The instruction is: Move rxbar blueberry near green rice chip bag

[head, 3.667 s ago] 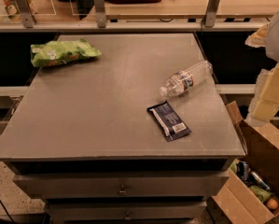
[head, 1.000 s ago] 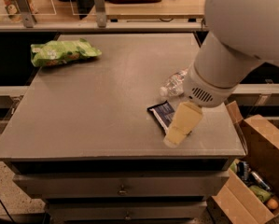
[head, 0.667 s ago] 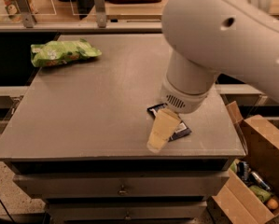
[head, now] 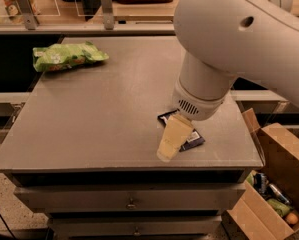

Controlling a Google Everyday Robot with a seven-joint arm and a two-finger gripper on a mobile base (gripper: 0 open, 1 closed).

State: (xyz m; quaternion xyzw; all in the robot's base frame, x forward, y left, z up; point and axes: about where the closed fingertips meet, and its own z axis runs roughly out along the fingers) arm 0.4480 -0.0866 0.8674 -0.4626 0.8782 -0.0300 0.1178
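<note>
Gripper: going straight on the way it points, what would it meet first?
Likely the bare tabletop near its front edge. The gripper slants down toward the table's front, its tip just past the rxbar blueberry behind it. Depth is unclear, so it might clip the bar instead.

The single camera looked down from above the table's [head: 89, 119] near edge, facing the far shelving. It sat close enough that the white arm [head: 239, 39] filled the upper right of the view. The gripper [head: 168, 149] hung low by the table's near right edge, close to the camera.
</note>
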